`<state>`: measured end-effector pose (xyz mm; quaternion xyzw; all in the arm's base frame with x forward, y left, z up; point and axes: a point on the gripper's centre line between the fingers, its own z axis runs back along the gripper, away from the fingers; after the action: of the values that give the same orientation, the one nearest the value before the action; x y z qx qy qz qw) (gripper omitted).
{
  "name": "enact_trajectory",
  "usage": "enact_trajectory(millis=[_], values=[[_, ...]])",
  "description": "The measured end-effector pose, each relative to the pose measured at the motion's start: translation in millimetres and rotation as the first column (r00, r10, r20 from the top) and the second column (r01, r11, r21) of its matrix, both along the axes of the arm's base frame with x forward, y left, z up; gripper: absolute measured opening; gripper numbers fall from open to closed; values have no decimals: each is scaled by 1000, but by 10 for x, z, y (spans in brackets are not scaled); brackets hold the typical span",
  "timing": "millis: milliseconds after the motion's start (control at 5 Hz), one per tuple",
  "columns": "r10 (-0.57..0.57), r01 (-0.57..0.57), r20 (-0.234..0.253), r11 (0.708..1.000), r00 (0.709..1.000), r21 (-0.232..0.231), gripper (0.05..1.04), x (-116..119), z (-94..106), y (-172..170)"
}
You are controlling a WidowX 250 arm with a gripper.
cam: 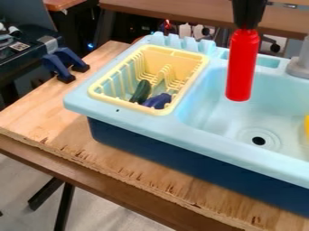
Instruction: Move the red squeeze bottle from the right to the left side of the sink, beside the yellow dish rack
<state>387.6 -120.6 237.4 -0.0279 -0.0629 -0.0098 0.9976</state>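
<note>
Near the top of the camera view, right of centre, the black gripper (246,26) is shut on the upper end of a red bottle (242,67). The bottle hangs upright over the light blue sink basin (212,110), above and behind the drain. To its left, a yellow dish rack (100,96) sits in the sink unit's side tray. Inside the rack lie a dark green object (141,91) and a dark blue object (157,100), side by side toward its front.
A grey faucet (298,63) stands at the sink's right rear. Part of a yellow object (307,125) shows at the basin's right. The sink unit rests on a wooden table (45,118), with blue clamps (59,65) at its left rear edge.
</note>
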Motion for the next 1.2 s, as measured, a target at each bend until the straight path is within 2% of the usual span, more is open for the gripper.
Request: enact_trajectory(millis=[200,400,600,800,1000,1200], values=[[-69,70,-16,994,998,83,107,-35,-81,-1],[-136,136,-6,981,991,139,107,-13,-216,-53],[-139,140,-19,980,990,140,107,8,-474,-25],[-135,128,101,989,986,73,107,54,-323,164],[-103,98,152,994,983,38,107,148,-261,324],[-109,105,174,994,979,34,107,178,-186,334]])
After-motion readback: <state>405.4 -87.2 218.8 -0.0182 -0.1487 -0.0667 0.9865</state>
